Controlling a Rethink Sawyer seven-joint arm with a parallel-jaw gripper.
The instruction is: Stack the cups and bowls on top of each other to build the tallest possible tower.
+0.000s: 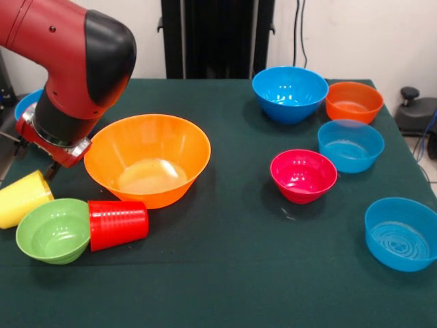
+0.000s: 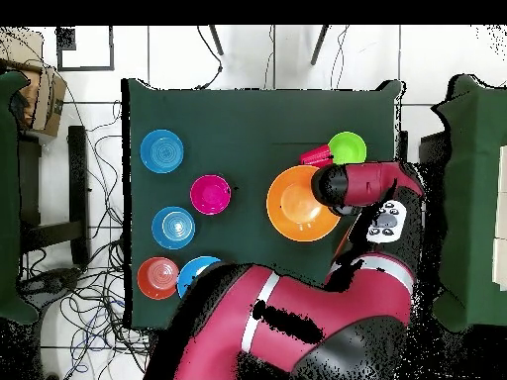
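On the green counter (image 1: 232,273), the red cup (image 1: 117,224) lies on its side, long axis across the front view, mouth touching the green bowl (image 1: 53,230). The yellow cup (image 1: 22,198) lies tilted beside them, base toward the arm (image 1: 68,75). The big orange bowl (image 1: 147,158) sits upright just behind them. The pink bowl (image 1: 303,175), three blue bowls and the small orange bowl (image 1: 354,102) stand apart at the other side. The fingers are spread.

White wall (image 1: 355,34) behind; tiled floor (image 2: 178,54) with cables (image 2: 99,148).
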